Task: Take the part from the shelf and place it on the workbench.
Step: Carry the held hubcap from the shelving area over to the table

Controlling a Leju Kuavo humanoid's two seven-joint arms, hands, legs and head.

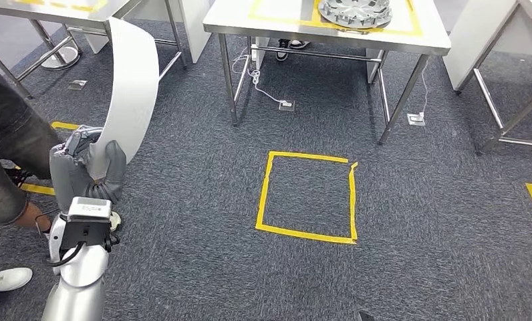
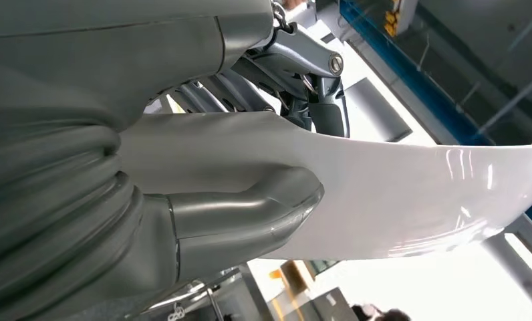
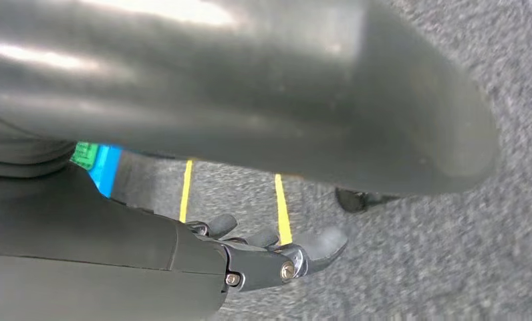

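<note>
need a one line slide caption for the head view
Left hand holds a curved white part upright, facing a workbench beyond a yellow tape square.

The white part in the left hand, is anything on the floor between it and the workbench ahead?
Nothing visible blocks the way. The left hand holds the white part; between it and the workbench lie open carpet and a flat yellow tape square.
</note>
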